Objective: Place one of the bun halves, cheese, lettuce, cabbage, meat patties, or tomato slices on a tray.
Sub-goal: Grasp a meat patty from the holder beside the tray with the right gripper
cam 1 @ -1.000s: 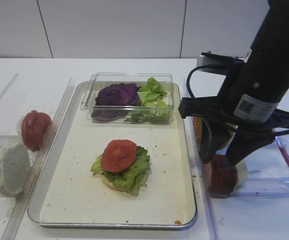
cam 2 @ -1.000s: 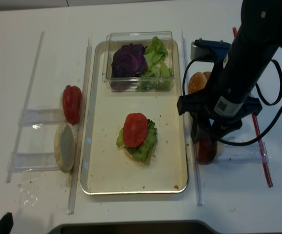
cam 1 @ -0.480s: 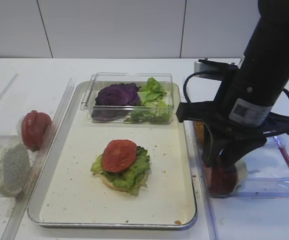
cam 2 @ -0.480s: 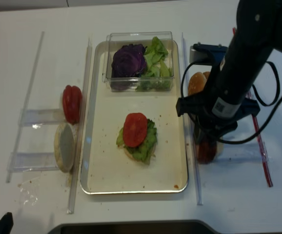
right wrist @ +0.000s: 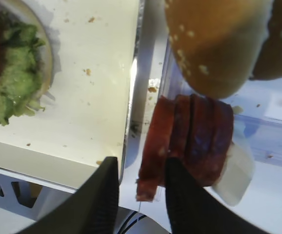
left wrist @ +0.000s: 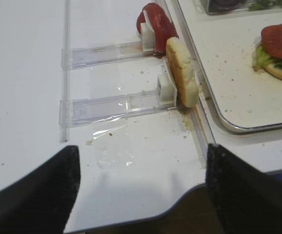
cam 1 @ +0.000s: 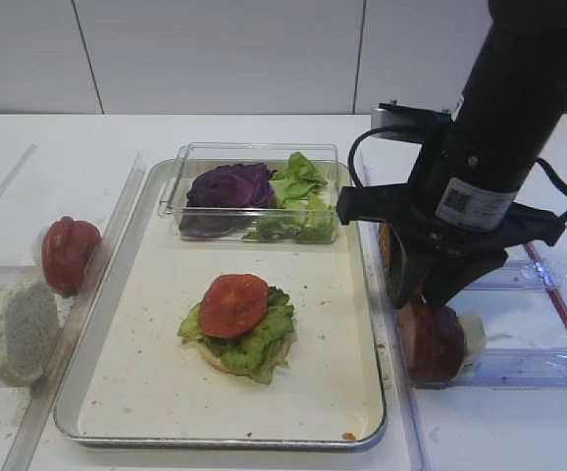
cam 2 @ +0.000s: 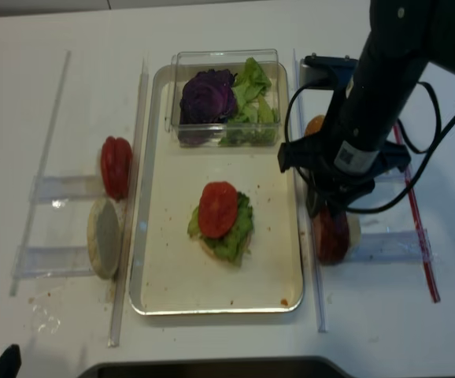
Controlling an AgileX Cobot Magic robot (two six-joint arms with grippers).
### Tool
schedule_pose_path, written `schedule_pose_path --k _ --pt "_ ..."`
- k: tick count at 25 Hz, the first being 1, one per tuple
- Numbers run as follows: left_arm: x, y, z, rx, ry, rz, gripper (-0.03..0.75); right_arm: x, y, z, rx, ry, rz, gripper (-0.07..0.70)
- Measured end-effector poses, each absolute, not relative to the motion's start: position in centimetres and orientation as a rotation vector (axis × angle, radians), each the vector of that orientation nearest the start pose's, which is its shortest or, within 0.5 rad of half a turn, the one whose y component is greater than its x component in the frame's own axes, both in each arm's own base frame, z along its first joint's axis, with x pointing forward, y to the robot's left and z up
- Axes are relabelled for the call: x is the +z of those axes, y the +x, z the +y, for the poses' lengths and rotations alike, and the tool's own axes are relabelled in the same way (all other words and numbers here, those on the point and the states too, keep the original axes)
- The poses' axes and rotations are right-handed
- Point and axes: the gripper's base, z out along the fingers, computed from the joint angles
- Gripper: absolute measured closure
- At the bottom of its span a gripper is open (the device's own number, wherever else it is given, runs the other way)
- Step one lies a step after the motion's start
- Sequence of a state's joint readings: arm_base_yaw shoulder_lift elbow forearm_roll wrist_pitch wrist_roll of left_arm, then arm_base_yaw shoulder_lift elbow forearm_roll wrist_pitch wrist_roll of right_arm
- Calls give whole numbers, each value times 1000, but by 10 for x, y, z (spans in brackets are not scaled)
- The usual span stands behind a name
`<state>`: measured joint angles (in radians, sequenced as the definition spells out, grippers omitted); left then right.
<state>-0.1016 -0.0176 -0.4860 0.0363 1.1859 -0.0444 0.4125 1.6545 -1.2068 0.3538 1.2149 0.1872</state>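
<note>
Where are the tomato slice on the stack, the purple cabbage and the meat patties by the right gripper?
tomato slice [cam 1: 233, 304]: exterior high view, middle of its red top face.
cabbage [cam 1: 230, 184]: exterior high view, centre of the purple leaves.
meat patties [right wrist: 190, 136]: right wrist view, middle of the upright row.

My right arm [cam 1: 507, 108] is a thick matte-black column. A white label printed with a square code [cam 1: 463, 203] sits low on it, black cables [cam 2: 436, 150] loop beside it, and my fingers [right wrist: 103, 204] are smooth, dark and rounded.
</note>
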Motion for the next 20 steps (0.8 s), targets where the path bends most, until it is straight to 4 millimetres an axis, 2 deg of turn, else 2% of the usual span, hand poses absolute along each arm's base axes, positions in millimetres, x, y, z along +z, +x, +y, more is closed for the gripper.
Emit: schedule_pose_path --k 5,11,13,17,20 --pt "264 -11 4 -40 57 2165 223 235 273 151 490 -150 3239 364" --pt "264 -11 4 -40 57 2165 223 234 273 152 489 -153 3242 370" --pt "264 -11 4 -40 57 2165 223 235 274 152 490 -162 3239 401" --pt "264 -11 4 -40 57 2165 223 235 274 152 491 -251 3222 518" --pt "264 -11 4 -40 57 2165 223 235 274 152 490 -274 3218 519"
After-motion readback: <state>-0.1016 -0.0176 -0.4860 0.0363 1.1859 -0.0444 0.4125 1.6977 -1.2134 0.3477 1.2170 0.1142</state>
